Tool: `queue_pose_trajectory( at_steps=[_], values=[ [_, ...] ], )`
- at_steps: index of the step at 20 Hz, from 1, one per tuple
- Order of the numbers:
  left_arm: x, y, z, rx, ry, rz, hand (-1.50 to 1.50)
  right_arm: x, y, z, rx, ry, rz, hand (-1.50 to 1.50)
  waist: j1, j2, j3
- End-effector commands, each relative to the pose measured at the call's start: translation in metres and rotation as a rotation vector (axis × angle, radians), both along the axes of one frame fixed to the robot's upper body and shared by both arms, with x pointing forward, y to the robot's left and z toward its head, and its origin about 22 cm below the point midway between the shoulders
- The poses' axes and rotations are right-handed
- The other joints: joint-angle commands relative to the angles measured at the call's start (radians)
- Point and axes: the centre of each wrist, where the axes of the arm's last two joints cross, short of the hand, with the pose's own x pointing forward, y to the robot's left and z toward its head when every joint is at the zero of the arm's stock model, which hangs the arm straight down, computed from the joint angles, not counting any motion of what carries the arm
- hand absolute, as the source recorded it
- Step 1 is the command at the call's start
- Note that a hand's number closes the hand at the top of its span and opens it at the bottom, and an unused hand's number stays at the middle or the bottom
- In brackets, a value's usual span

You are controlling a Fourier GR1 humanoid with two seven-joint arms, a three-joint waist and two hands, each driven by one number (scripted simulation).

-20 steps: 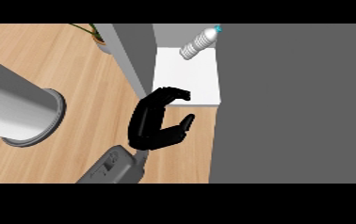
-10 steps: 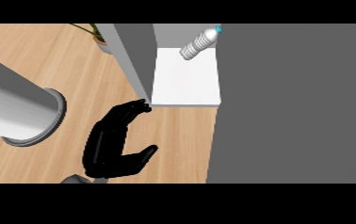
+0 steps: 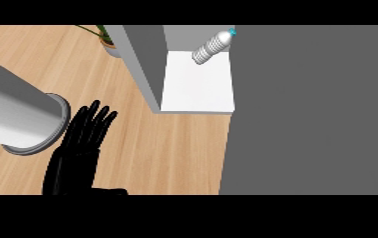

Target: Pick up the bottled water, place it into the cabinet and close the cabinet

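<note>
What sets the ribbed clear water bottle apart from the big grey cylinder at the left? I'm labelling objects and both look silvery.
The ribbed clear water bottle is slim, has a blue cap, and sits on the white cabinet shelf. The big grey cylinder is far wider, shows no cap, and rests on the wooden floor. Both appear tilted and pale grey.

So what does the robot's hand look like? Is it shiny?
Only one hand shows, at the lower left of the head view. It is all black, with long slim fingers and a blocky black wrist below. No cables or markings show on it, and it looks matte.
</note>
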Motion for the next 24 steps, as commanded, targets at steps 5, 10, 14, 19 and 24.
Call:
queue_pose_trajectory(
  at_steps=[5, 10, 14, 19, 24],
  values=[
    [-0.018, 0.041, 0.007, -0.005, 0.02, 0.011, -1.5, 0.006, 0.012, 0.045, -0.18, -0.206, 0.189, 1.5, 0.03, -0.008, -0.007],
    [-0.027, 0.06, 0.009, 0.002, 0.009, 0.015, -1.5, 0.001, 0.026, 0.042, -0.044, -0.112, 0.171, 1.5, 0.045, 0.003, -0.011],
    [-0.032, 0.075, 0.018, -0.005, 0.011, -0.01, -1.5, 0.002, 0.039, 0.033, 0.086, -0.065, 0.166, 1.5, 0.079, 0.016, -0.007],
    [-0.033, 0.086, 0.027, 0.01, -0.02, -0.05, -1.5, 0.008, 0.043, 0.03, 0.098, -0.071, 0.198, 1.5, 0.118, 0.029, -0.008],
    [-0.034, 0.096, 0.03, 0.007, -0.031, -0.067, -1.5, 0.014, 0.041, 0.029, 0.029, -0.078, 0.215, 1.5, 0.145, 0.039, -0.011]
  ],
)
